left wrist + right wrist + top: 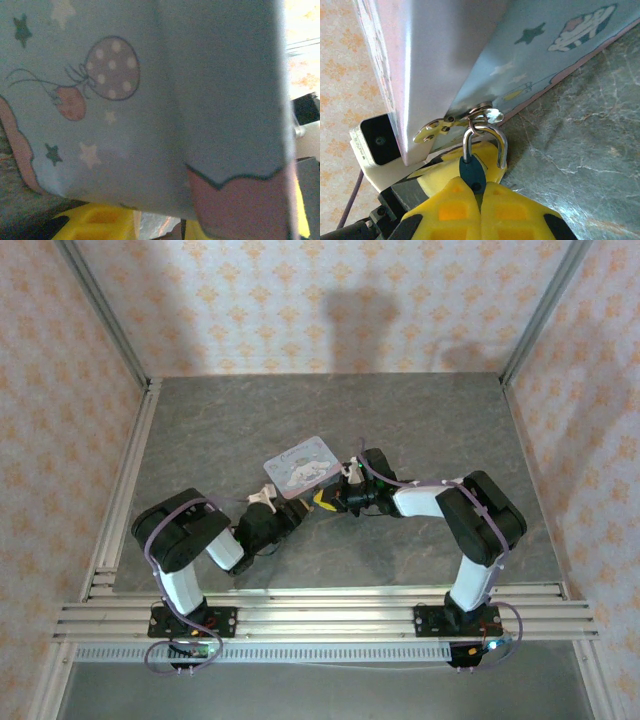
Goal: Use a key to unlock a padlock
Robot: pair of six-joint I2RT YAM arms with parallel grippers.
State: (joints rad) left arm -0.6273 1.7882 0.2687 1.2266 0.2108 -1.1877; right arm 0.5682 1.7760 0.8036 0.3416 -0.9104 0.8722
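The pale blue-and-pink tin (300,465) sits flat at the table's middle. The small dark teal padlock (473,172) hangs by its silver shackle (486,135) from the ring of the tin's hasp (482,111). One shackle leg sits in the body and the other ends free beside it. My right gripper (481,192) is shut on the padlock's body, and it reaches the tin's near right corner (332,500). My left gripper (300,502) is in front of the tin's near edge. Its yellow fingers (95,220) sit just in front of the tin's printed face (150,100). The key is hidden.
A yellow finger (445,167) of the left gripper and its cream wrist camera (377,142) lie right behind the padlock. Grey stone-patterned table (420,430) spreads all round the tin. Metal rails (320,605) run along the near edge, and patterned walls close in the other sides.
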